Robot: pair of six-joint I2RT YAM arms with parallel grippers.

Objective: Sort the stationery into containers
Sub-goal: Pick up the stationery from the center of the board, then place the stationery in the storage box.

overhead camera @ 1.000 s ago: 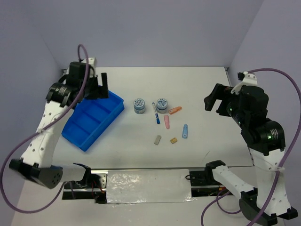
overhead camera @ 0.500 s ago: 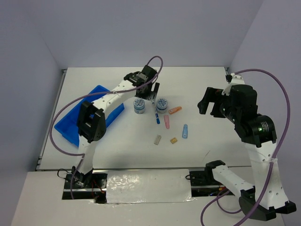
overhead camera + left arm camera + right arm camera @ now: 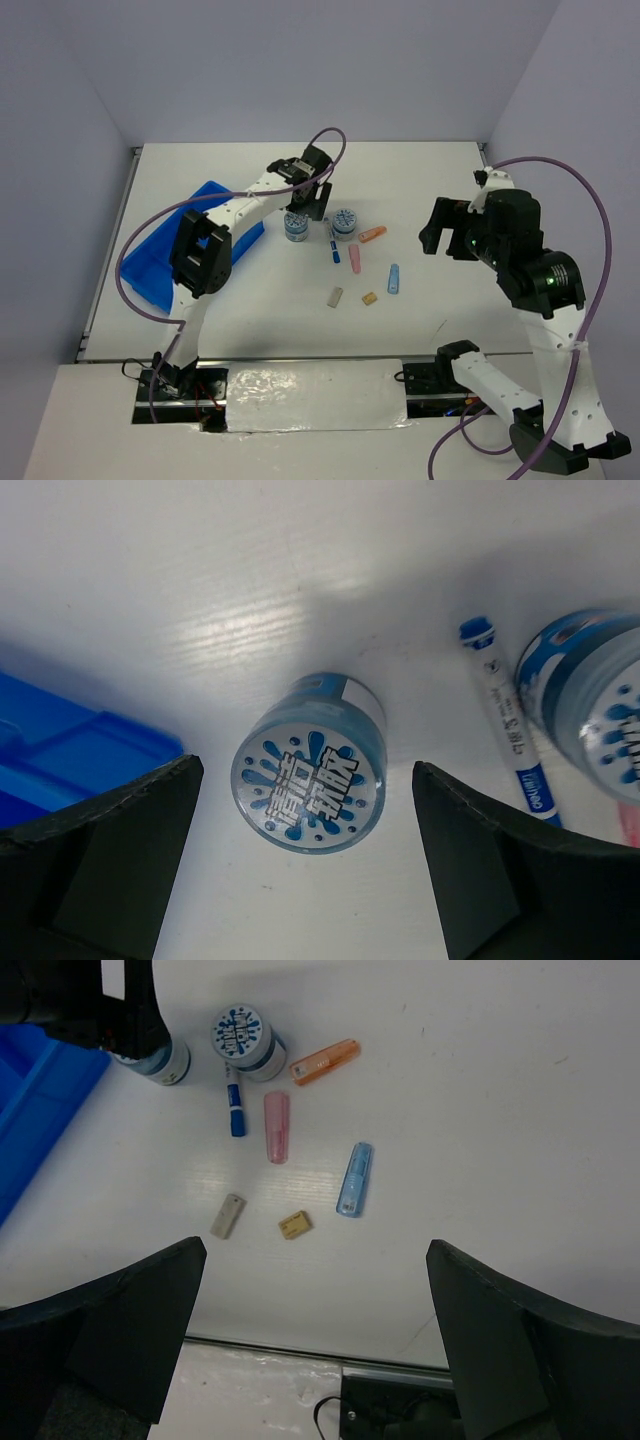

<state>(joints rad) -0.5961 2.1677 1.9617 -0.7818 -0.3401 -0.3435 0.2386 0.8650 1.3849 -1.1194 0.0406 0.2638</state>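
The stationery lies mid-table: two blue-white jars (image 3: 296, 228) (image 3: 344, 222), a pen (image 3: 331, 243), orange (image 3: 373, 234), pink (image 3: 354, 260) and light-blue (image 3: 394, 278) capsules, a grey block (image 3: 336, 296) and a tan block (image 3: 369, 298). The blue tray (image 3: 145, 270) sits at the left. My left gripper (image 3: 312, 200) hangs open just over the left jar (image 3: 310, 763), one finger on each side and not touching it. The pen (image 3: 505, 720) and the other jar (image 3: 595, 715) lie to its right. My right gripper (image 3: 445, 228) is open and empty, high above the items (image 3: 295, 1225).
The tray's corner (image 3: 60, 750) lies close to the left of the left jar. The left arm reaches over the tray and hides part of it. The table's metal front rail (image 3: 400, 1370) runs below the items. Grey walls close the table at the back and sides.
My left arm swung from above the tray to over the left jar and settled much lower there. My right arm shifted a little to the left.
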